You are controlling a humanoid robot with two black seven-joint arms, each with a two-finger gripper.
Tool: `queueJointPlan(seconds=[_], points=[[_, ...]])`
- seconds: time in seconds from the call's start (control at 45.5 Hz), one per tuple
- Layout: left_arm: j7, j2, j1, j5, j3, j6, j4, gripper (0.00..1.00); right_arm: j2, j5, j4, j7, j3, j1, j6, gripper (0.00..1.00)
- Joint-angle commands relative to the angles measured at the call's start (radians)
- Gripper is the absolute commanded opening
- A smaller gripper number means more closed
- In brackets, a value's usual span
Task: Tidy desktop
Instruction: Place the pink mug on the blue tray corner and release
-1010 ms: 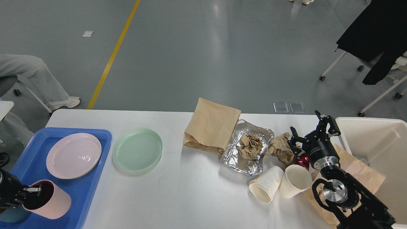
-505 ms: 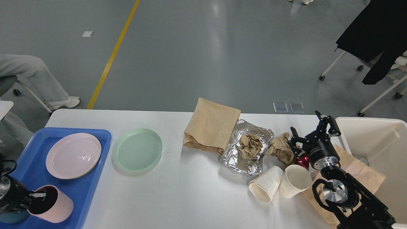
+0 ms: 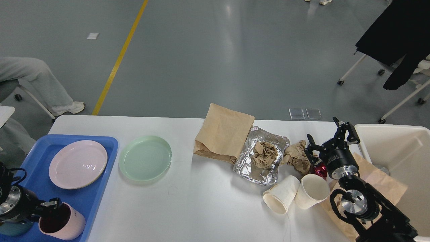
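- Head view: the white counter [image 3: 201,208] is seen spread from the blue tray [image 3: 87,198] at the left to the cream bin [image 3: 396,148] at the right.
- A pink plate [image 3: 78,164] is carried on the tray; a green plate [image 3: 145,158] lies just beside it.
- A brown bag [image 3: 223,132], a foil tray [image 3: 263,161] with crumpled paper [image 3: 295,156] beside it, and two paper cups [image 3: 297,192] are clustered ahead of the right pincer [image 3: 327,137], whose fingers are held spread above the counter.
- The left pincer [image 3: 50,204] is clenched on the rim of a pink cup [image 3: 63,223] at the tray's near corner.
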Motion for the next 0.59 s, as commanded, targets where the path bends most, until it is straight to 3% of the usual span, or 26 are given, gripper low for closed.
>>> queueJointPlan(seconds=[0.0, 0.263, 0.417, 0.571], points=[[0.001, 0.006, -0.003, -0.001, 0.004, 0.0, -0.002, 0.81, 0.0, 0.0, 0.0, 0.0, 0.0, 0.0, 0.0, 1.0], [-0.001, 0.048, -0.06, -0.001, 0.021, -0.059, -0.07, 0.93, 0.0, 0.0, 0.0, 0.0, 0.0, 0.0, 0.0, 1.0], [-0.004, 0.06, -0.213, -0.001, 0.118, -0.189, -0.122, 0.93, 0.0, 0.0, 0.0, 0.0, 0.0, 0.0, 0.0, 1.0], [-0.002, 0.051, -0.457, -0.007, 0.265, -0.276, -0.228, 0.95, 0.0, 0.0, 0.0, 0.0, 0.0, 0.0, 0.0, 1.0]])
